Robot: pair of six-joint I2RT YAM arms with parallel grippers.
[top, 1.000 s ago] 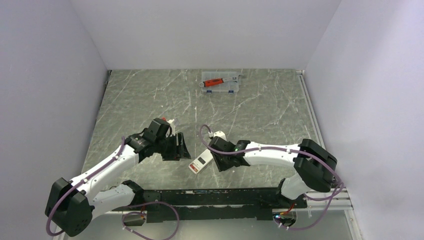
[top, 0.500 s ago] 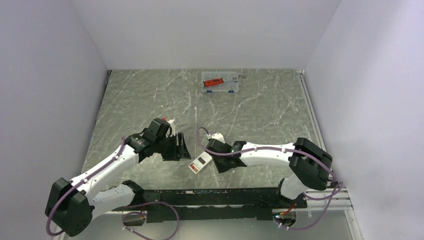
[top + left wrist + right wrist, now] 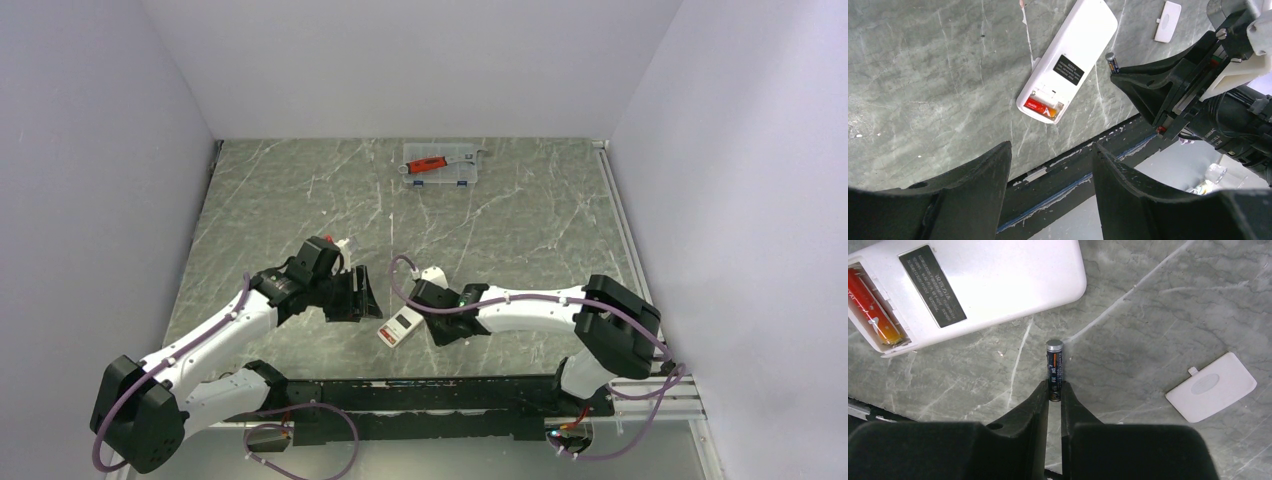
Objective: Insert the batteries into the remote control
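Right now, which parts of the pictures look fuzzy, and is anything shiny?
Right wrist view: the small dark cylindrical battery looks sharp and its silver tip gleams, while the right arm's black fingers pinching it are fuzzy. Left wrist view: the white rectangular remote control is crisp, the left arm's black fingers soft. Top external view: even light, faint shadows.
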